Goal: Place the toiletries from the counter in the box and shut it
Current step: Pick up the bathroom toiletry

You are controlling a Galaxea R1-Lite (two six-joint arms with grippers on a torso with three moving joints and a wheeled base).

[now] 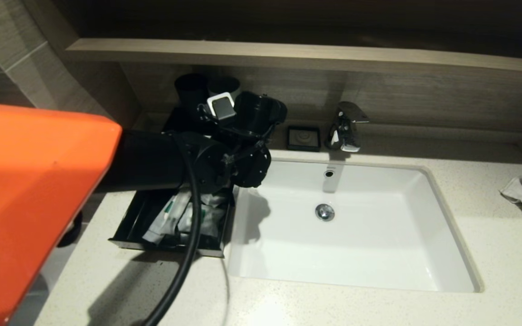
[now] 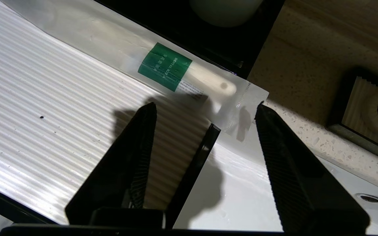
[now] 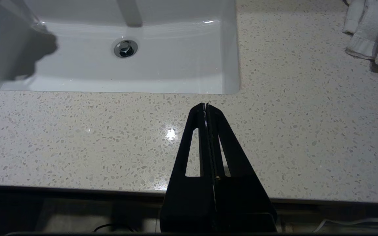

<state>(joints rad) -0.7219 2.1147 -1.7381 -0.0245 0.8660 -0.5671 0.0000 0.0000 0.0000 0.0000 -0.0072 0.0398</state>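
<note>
Packets (image 1: 177, 219) are seen in the box's (image 1: 130, 216) drawer from the head; one long packet (image 2: 162, 65) on its ribbed top, before the wide-spread left gripper (image 2: 205, 109), is shown only by the left wrist.

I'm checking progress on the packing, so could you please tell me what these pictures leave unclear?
- Head view: the left arm covers most of the box, so the packets in the drawer cannot be counted.
- Left wrist view: the open left end effector hovers by one packet, cut off at the edge.
- The shut right end effector shows only in its wrist view.
</note>
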